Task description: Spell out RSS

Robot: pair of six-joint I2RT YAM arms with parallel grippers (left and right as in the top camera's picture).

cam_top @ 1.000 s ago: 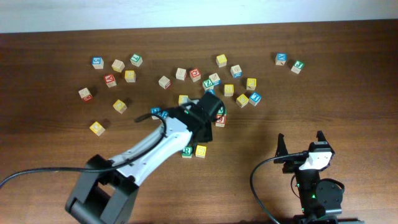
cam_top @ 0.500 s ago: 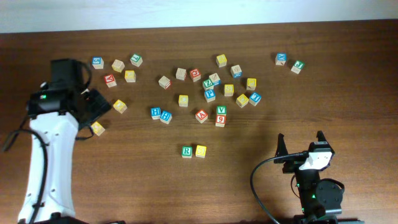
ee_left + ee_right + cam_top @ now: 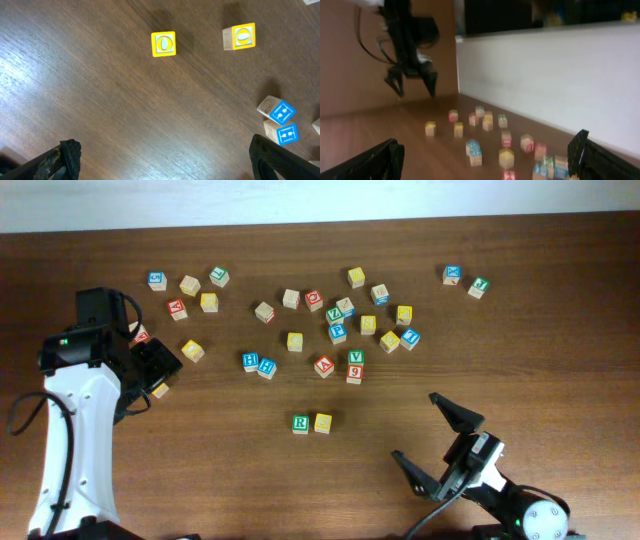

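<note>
The green-and-white R cube [image 3: 300, 423] sits on the table in front of the scatter, and a yellow cube [image 3: 323, 422] is just to its right. Other yellow cubes [image 3: 192, 350] lie among the loose ones; I cannot read their letters. My left gripper [image 3: 150, 375] hovers open at the left, holding nothing. Its wrist view has two yellow cubes [image 3: 163, 44] [image 3: 240, 37] ahead of the wide, empty left gripper [image 3: 165, 167]. My right gripper [image 3: 437, 445] is open and empty at the front right. The right wrist view is blurred, with the right gripper [image 3: 482, 167] spread wide.
Several loose cubes in blue, red, green and yellow are scattered across the far half of the table [image 3: 400, 395]. Two blue cubes [image 3: 281, 122] lie near my left gripper's right finger. A yellow cube [image 3: 160, 390] is partly under the left gripper. A white wall [image 3: 545, 75] borders the far edge.
The left arm swung from the middle of the table to the left side. The right arm tipped forward and turned, its fingers now pointing up-left. The R cube and yellow cube stayed put.
</note>
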